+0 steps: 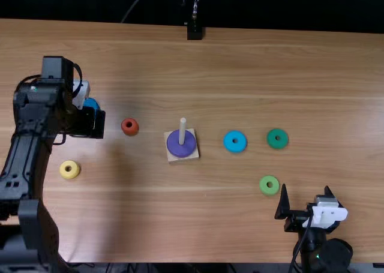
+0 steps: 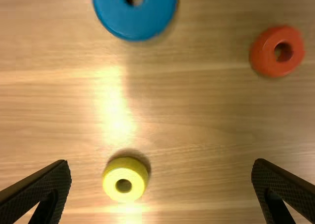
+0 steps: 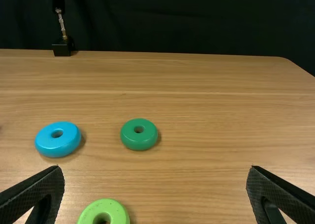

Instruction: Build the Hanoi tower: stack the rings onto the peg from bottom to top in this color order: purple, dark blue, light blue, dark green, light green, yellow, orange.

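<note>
From above, can make out the purple ring (image 1: pixel 174 148) flat on the square base (image 1: pixel 194 155), threaded round the upright peg (image 1: pixel 182 129), near the middle of the wooden table (image 1: pixel 240 63). To the left of these, find the orange ring (image 1: pixel 133 129); farther left and nearer the front, the yellow ring (image 1: pixel 64 170). Must peer past the left gripper (image 1: pixel 88 124) for the dark blue ring (image 1: pixel 92 102), partly hidden behind black parts. To the right of the peg, see the light blue ring (image 1: pixel 228 144), then the dark green ring (image 1: pixel 278 145), with the light green ring (image 1: pixel 264 186) lower down, near one fingertip of the right gripper (image 1: pixel 305 187). At the far edge, notice a black mount (image 1: pixel 195 32).

In the left wrist view, see the left gripper (image 2: pixel 161 166) spread wide above the table, with the yellow ring lying between the lines of the two fingers. Can also spot the dark blue and orange rings flat on the wood, well apart.

In the right wrist view, see the right gripper (image 3: pixel 155 170) spread wide too. Can find the light blue and dark green rings lying flat, apart from each other, and the light green ring cut off by the view's edge.
</note>
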